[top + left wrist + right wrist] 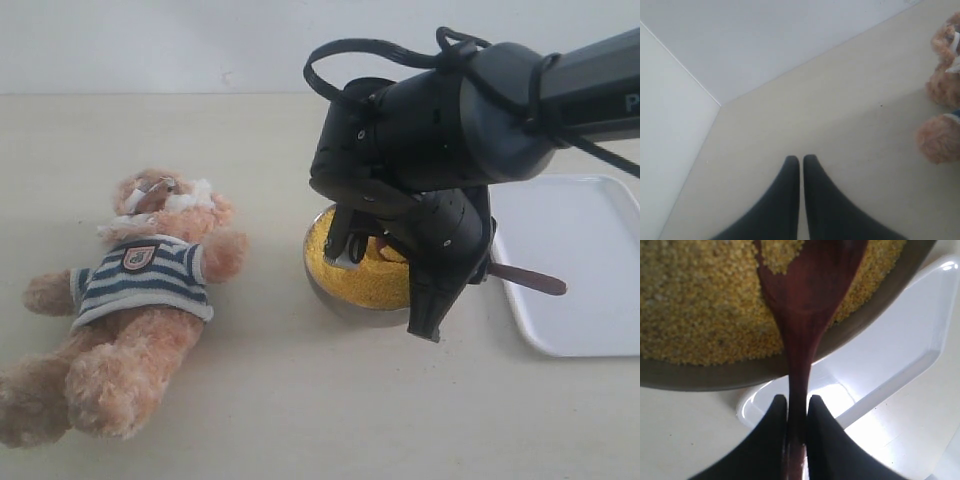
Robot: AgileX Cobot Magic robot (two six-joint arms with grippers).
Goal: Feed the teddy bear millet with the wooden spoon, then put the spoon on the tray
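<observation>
The teddy bear (pixel 140 290) lies on its back at the left of the table; its fur also shows at the edge of the left wrist view (pixel 940 140). A metal bowl (pixel 345 300) of yellow millet (pixel 375 280) stands mid-table beneath my right arm (pixel 430 150). My right gripper (pixel 797 400) is shut on the wooden spoon's handle. The wooden spoon (pixel 805 305) has its round end lying in the millet (pixel 695 305), with a few grains on it. Its handle end (pixel 530 280) sticks out over the white tray (pixel 590 240). My left gripper (pixel 801 159) is shut and holds nothing.
The tray's rounded corner (pixel 890 350) lies close beside the bowl's rim (pixel 715 375). Bare beige table separates the bear from the bowl. A white wall runs along the table's far edge (pixel 765 80).
</observation>
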